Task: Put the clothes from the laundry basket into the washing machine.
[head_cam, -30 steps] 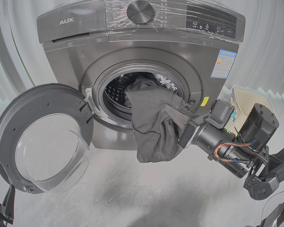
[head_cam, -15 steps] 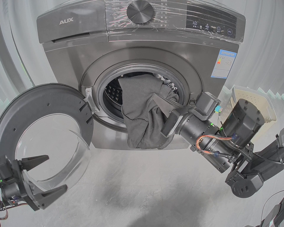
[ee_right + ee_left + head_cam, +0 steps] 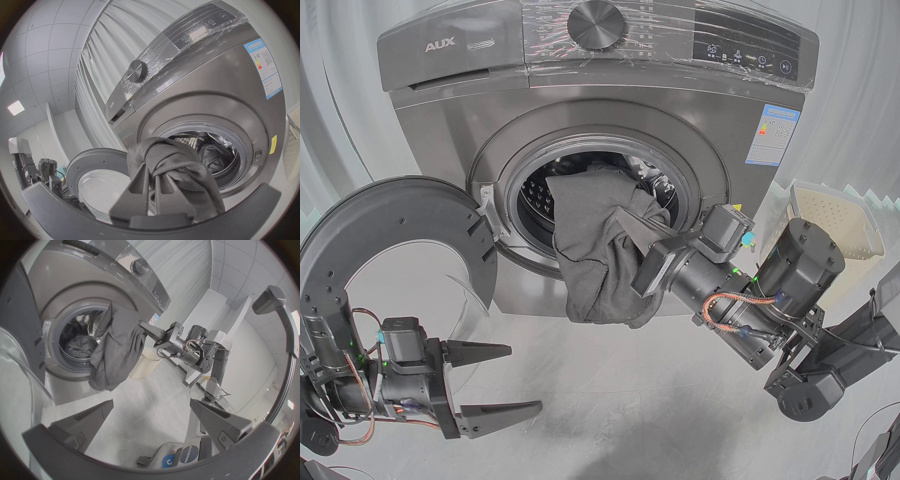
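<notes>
Tightly, right tool (image 3: 624,217) pinching grey garment (image 3: 586,250)

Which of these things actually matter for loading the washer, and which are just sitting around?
Part of the job: washing machine, its open door, grey garment clamped in the right gripper, laundry basket, open left gripper.
Just there: curtain, floor, sticker on the machine.

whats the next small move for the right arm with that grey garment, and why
Probably hold the cloth out for the open left gripper, shifting the right pincer a little left and keeping it shut. It is shut on the grey garment at the door opening, but a good part of the cloth hangs outside, below the rim, so letting go here would likely let it slide out.
</notes>
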Available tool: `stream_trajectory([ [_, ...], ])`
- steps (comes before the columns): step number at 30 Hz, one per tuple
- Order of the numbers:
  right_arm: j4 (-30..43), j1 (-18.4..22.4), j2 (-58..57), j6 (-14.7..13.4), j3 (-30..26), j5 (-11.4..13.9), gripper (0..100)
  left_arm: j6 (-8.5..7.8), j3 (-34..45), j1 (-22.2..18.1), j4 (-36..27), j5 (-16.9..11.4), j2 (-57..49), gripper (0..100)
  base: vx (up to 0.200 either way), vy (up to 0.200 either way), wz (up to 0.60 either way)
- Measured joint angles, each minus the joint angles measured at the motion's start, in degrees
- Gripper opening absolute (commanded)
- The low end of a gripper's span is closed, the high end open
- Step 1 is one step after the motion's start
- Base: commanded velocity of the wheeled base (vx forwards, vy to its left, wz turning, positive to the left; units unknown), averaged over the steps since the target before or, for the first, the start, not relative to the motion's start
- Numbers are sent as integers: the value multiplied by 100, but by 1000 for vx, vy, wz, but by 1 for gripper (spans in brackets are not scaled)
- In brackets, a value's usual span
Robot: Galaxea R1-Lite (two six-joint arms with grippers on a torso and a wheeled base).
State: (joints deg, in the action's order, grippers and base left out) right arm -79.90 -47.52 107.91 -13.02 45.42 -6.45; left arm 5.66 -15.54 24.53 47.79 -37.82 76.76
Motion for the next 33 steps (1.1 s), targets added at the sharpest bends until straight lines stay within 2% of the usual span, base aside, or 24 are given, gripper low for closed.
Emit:
stream_trajectory([
  [7,-16,-33,27,13,-6,2,0,105,-254,177,251,-55,730,100,0,0,0],
  [11,-24,-66,30,13,-4,0,0,382,-391,267,561,-66,1086,100,0,0,0],
  [16,-33,-110,30,-4,-15,-6,0,540,-494,312,1165,-50,1530,100,0,0,0],
  [33,-130,-228,30,-6,-20,-9,0,723,-683,301,2701,16,3156,100,0,0,0],
])
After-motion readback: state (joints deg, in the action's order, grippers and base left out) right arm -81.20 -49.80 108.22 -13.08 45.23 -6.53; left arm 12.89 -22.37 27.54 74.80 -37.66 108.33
